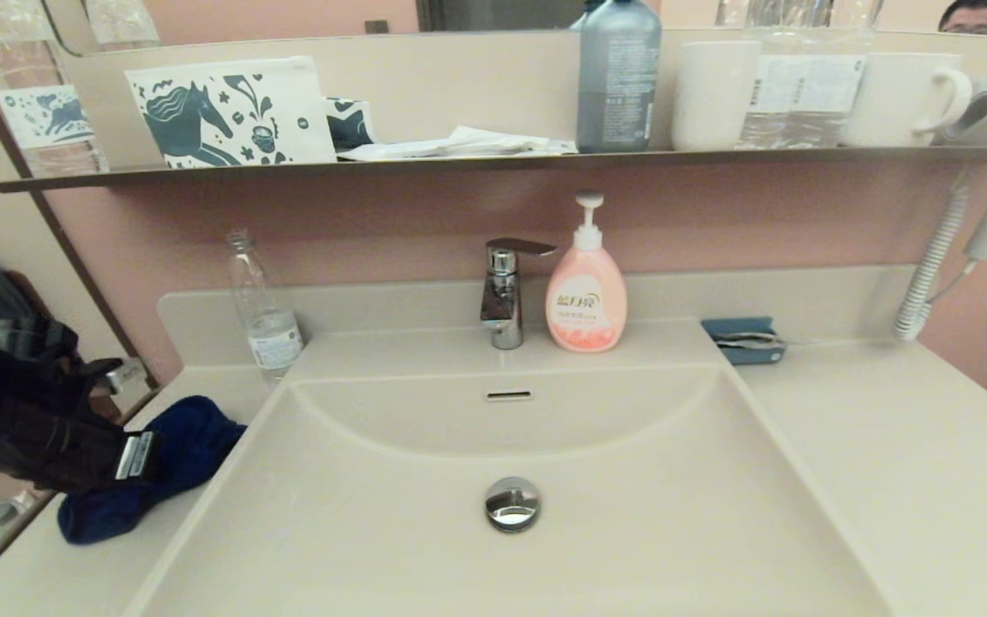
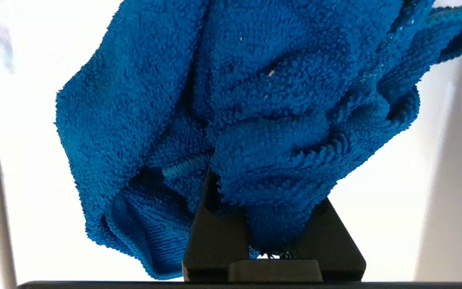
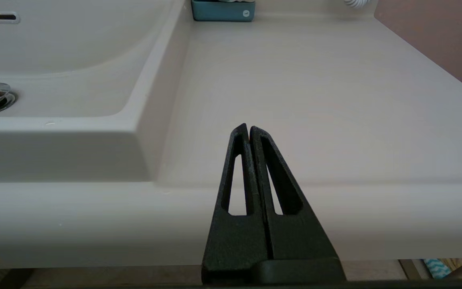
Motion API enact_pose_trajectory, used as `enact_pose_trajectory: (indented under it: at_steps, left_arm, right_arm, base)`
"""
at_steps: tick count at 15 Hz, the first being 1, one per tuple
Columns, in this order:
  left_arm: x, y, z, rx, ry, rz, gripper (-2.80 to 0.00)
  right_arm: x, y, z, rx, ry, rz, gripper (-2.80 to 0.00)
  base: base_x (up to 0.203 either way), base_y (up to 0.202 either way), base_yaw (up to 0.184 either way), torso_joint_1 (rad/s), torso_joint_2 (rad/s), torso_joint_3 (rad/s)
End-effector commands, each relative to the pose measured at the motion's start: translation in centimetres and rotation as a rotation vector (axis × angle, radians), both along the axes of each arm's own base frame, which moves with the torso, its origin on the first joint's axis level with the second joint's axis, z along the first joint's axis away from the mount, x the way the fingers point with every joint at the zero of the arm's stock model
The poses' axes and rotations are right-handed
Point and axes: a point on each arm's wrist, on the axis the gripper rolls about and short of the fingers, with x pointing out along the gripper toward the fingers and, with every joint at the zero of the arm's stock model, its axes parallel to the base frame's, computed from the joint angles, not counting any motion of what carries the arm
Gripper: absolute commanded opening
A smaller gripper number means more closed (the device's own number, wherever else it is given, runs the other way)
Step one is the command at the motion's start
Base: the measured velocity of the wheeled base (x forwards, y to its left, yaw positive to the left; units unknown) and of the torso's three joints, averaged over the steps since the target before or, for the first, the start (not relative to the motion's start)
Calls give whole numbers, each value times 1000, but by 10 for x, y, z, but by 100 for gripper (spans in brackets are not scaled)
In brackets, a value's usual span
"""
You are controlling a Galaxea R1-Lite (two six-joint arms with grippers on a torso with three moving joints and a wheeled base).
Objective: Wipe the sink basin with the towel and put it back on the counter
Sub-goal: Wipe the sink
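The blue towel (image 1: 189, 441) is bunched on the counter (image 1: 888, 446) strip left of the sink basin (image 1: 648, 531). My left gripper (image 1: 144, 454) reaches in from the left edge and is shut on the towel (image 2: 255, 100). In the left wrist view its dark fingers (image 2: 215, 233) pinch a fold, and cloth covers their tips. I cannot tell whether the towel rests on the counter or hangs just above it. The basin has a chrome drain plug (image 1: 511, 502) and an overflow slot (image 1: 509, 395). My right gripper (image 3: 249, 129) is shut and empty, low before the counter's front edge (image 3: 315, 80), right of the basin (image 3: 74, 48).
A chrome faucet (image 1: 504, 291) and a pink soap pump bottle (image 1: 586, 287) stand behind the basin. A clear plastic bottle (image 1: 264, 308) stands close behind the towel. A small blue dish (image 1: 744, 340) and a coiled dryer cord (image 1: 930, 266) are at the back right. A dark shelf (image 1: 459, 163) runs overhead.
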Motion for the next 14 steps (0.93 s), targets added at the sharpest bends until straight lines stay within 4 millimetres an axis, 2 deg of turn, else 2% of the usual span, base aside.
enact_pose_trajectory:
  at_steps: [1, 5, 8, 10, 14]
  left_arm:
    - [-32, -13, 13, 17, -20, -15, -280]
    - [-66, -26, 20, 53, -27, -37, -280]
    - [-72, -28, 17, 55, -14, -50, -280]
    - [-64, -26, 12, 48, -6, -55, -280]
    - [-21, -17, -3, 57, -39, -66, -280]
  right_arm:
    - [0, 0, 0, -1, 0, 1, -280]
    - [0, 0, 0, -1, 0, 1, -280]
    - [0, 0, 0, -1, 0, 1, -280]
    - [0, 0, 0, -1, 0, 1, -280]
    - [0, 0, 0, -1, 0, 1, -280]
  base:
    - [0, 0, 0, 0, 0, 0]
    - [0, 0, 0, 0, 0, 0]
    - [0, 0, 0, 0, 0, 0]
    - [0, 0, 0, 0, 0, 0]
    - [0, 0, 0, 0, 0, 0]
